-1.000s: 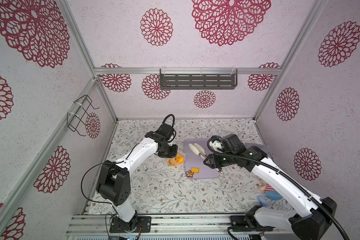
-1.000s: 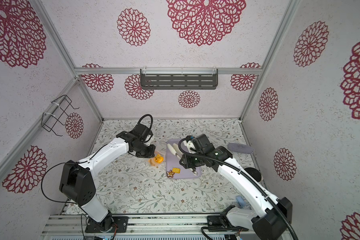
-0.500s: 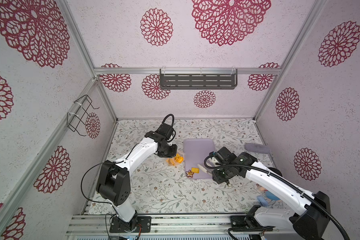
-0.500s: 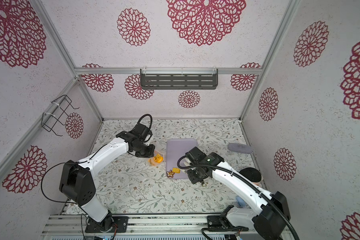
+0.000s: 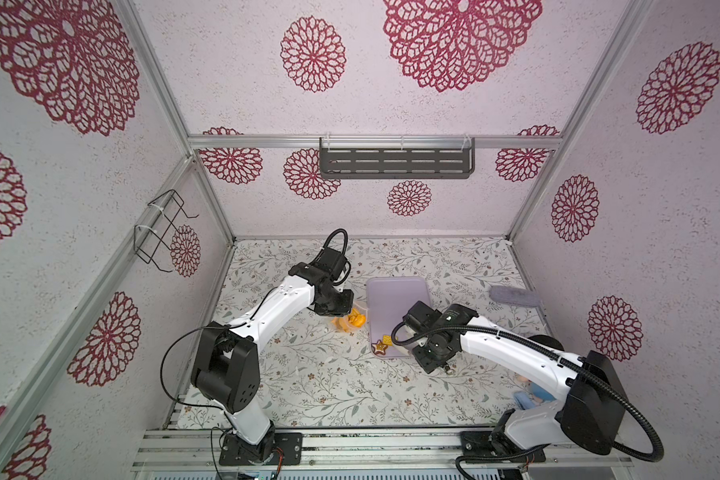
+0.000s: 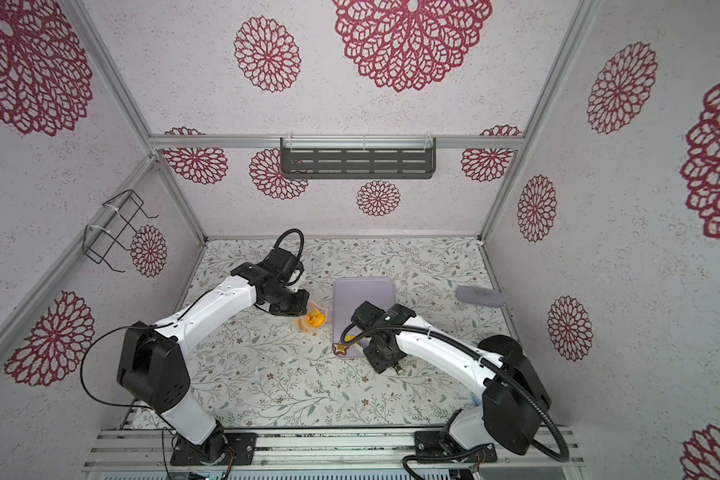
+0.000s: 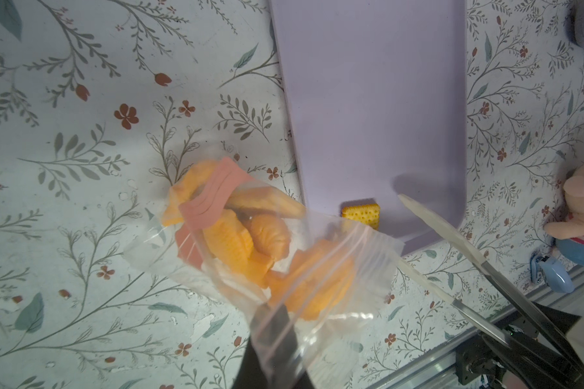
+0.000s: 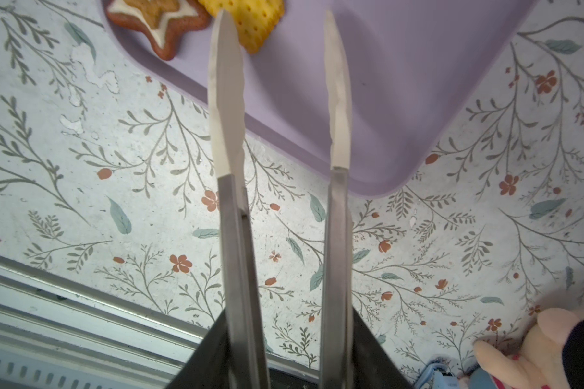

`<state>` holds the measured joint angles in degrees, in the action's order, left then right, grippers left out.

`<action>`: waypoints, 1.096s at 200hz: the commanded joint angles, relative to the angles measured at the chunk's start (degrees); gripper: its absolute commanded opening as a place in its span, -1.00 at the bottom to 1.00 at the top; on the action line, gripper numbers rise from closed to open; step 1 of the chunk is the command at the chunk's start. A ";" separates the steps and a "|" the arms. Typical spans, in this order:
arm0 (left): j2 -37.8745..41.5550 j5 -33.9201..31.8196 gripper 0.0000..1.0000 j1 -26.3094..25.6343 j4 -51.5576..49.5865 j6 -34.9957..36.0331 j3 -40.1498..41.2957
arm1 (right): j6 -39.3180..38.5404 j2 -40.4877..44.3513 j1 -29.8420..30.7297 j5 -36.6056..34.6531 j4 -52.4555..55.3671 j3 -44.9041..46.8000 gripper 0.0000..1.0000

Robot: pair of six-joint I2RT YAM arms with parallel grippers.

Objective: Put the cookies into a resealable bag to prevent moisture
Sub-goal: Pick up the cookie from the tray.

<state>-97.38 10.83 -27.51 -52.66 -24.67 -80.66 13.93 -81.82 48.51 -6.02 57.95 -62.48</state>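
Clearly, the loading step is nearly done. The left gripper [image 7: 273,331] is clamped on one lip of the small, crinkly, transparent resealable bag [image 7: 334,269], held just beside the edge of the flat lavender rectangular tray [image 7: 368,101]. I cannot tell whether the bag's far end rests on the floral tabletop [image 7: 81,168]. Most of the orange-yellow biscuits [image 7: 250,235] are bunched inside it.

Two pieces lie side by side at a corner of the tray: a brown star cookie with white icing [image 8: 155,20] and a yellow square cracker [image 8: 253,20]. The right gripper [image 8: 285,350] is closed around the handles of the metal white-tipped tongs [image 8: 226,101]. Their tips stand apart and empty above the tray, one close by the cracker.

Next, I judge, the tips must straddle the cracker, squeeze without snapping it, and carry it to the bag. The opening looks slack and narrow, so the drop needs careful lining up.
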 commanded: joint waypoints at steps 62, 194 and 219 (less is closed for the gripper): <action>1.76 -0.31 -1.00 0.60 0.16 0.86 -0.02 | -2.53 -2.74 2.02 -0.24 1.39 -3.35 -0.01; 1.06 0.13 -1.00 0.82 0.71 1.03 0.16 | -5.77 -10.44 2.62 -2.79 3.05 -8.76 -0.11; 1.23 0.02 -1.00 0.90 0.54 1.13 0.07 | -5.44 -10.02 2.49 -3.68 4.09 -9.97 -0.29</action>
<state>-97.38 10.87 -27.31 -52.75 -24.62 -80.64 8.60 -93.08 50.81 -7.09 59.92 -70.06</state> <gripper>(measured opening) 0.041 0.393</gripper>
